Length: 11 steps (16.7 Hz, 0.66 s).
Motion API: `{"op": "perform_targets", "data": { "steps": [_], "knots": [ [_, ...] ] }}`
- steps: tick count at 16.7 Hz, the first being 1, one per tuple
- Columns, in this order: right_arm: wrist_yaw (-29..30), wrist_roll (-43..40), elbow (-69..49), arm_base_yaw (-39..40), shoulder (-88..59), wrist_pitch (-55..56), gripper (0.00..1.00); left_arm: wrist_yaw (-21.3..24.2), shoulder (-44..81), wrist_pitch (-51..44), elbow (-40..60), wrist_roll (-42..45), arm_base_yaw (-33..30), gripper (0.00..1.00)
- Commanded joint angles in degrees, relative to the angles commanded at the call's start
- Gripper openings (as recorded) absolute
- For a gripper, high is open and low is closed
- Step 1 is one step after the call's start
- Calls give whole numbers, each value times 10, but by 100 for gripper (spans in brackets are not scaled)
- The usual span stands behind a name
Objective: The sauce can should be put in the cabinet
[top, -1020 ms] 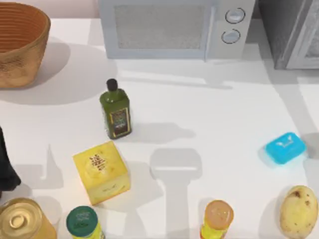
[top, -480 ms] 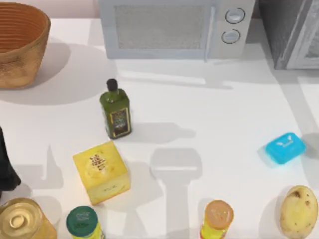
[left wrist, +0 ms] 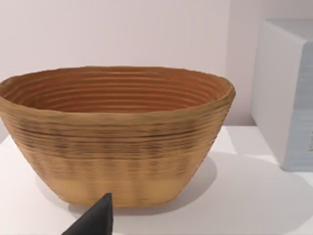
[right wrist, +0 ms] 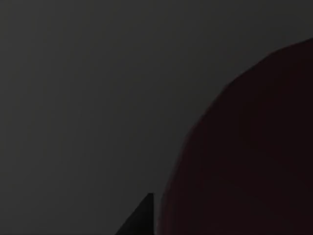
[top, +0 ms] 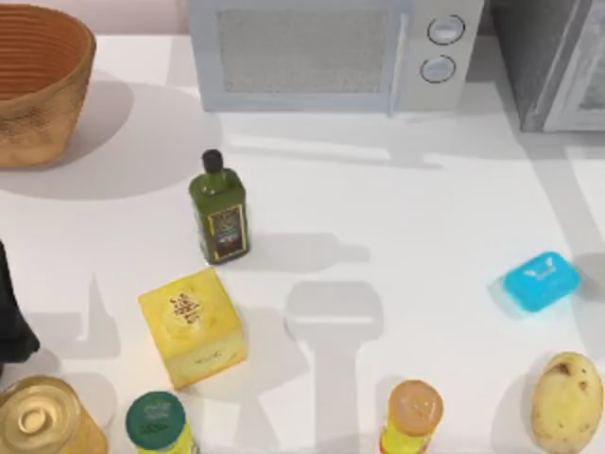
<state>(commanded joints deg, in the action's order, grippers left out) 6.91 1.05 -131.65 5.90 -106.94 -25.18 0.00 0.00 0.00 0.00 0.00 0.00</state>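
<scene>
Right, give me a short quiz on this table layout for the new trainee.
1. How many round knobs does the microwave have?
2. True or false: the basket sits at the far left corner of the table.
3. Which of these lies nearest the potato? A the basket, B the blue box, C the microwave.
Key: 1 two; 2 true; 3 B.
</scene>
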Motion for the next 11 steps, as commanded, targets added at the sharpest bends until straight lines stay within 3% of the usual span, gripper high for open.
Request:
{"op": "perform_targets", "data": {
  "steps": [5,11],
  "knots": [
    [0,0,0,0,0,0,98,0,0,0,0,0,0,100],
    [0,0,0,0,0,0,100,0,0,0,0,0,0,100]
  ]
}}
